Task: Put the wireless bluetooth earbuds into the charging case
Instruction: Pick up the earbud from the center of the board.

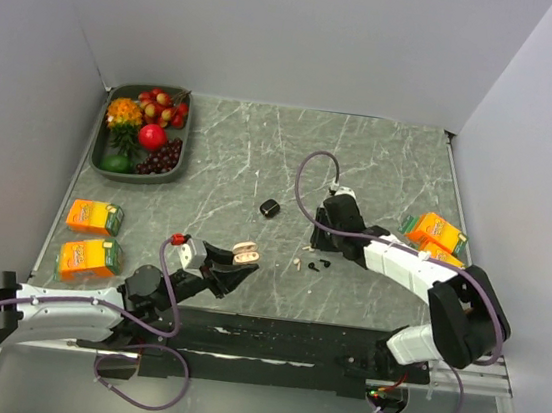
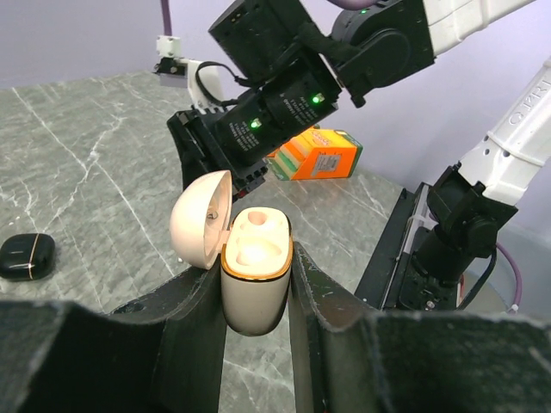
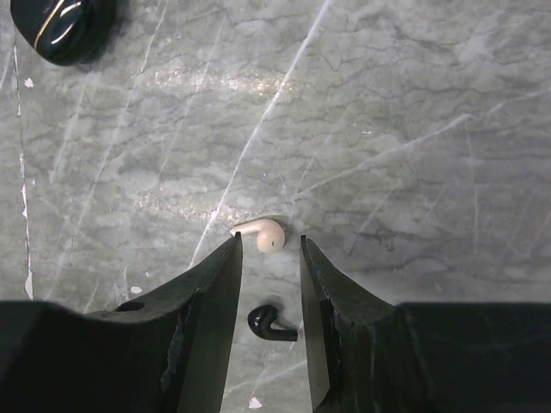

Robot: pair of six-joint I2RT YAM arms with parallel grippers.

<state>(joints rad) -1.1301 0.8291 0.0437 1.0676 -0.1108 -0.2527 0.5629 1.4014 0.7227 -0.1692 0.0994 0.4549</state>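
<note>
My left gripper (image 2: 256, 268) is shut on a beige earbud case (image 2: 256, 297), held upright above the table with its lid open and its wells empty; it also shows in the top view (image 1: 245, 254). The black charging case (image 1: 270, 208) lies shut on the table, apart from both grippers, and shows in the left wrist view (image 2: 26, 256) and the right wrist view (image 3: 56, 26). My right gripper (image 3: 269, 239) is open, low over the table. A black earbud (image 3: 269, 323) lies on the table below, seen through the gap between its fingers. A beige earbud (image 3: 265, 232) lies just beyond the tips. The black earbud also shows as tiny black bits in the top view (image 1: 319, 264).
A dark tray (image 1: 102, 158) of fruit sits at the back left. Two orange cartons (image 1: 93, 216) lie at the left edge and two more at the right. The right arm (image 2: 284, 95) hangs close to the right of the held case.
</note>
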